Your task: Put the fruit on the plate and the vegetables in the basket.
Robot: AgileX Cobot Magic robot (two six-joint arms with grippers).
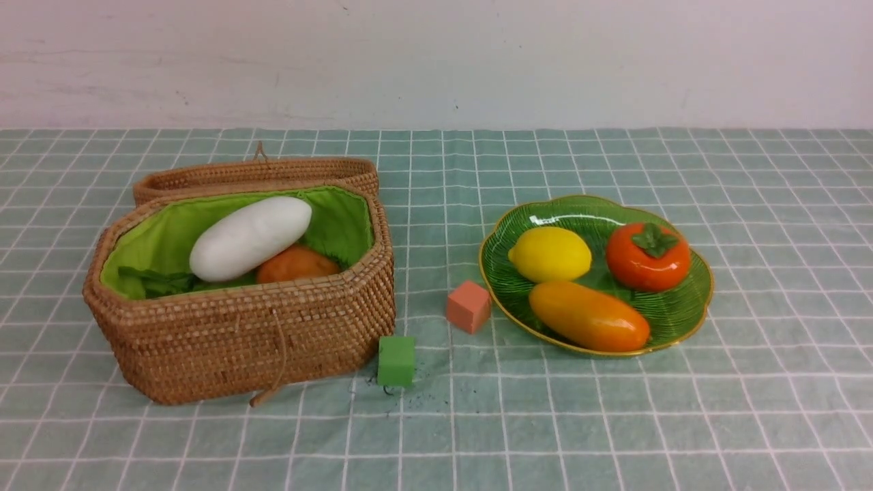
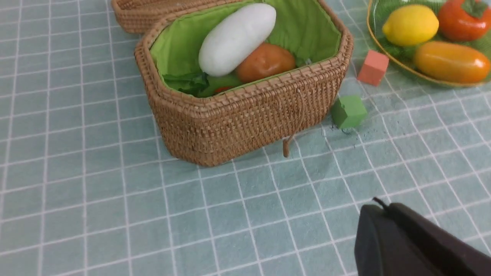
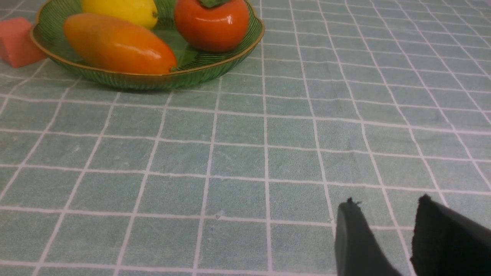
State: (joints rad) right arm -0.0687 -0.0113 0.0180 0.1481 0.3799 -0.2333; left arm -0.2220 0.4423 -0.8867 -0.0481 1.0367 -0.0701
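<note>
Look at your desk [image 1: 614,423], spread with a pale green cloth [image 1: 750,204] crossed by a white grid. Two small cubes sit on it, near each other but apart. You have the salmon cube [image 1: 468,306] farther back, resting tilted with one corner toward you. The green cube [image 1: 396,361] sits nearer you and a little to the left, and you can spot dark crumbs [image 1: 416,399] scattered on the cloth around its base. Behind the desk you see a plain whitish wall [image 1: 436,61], lightly scuffed.
</note>
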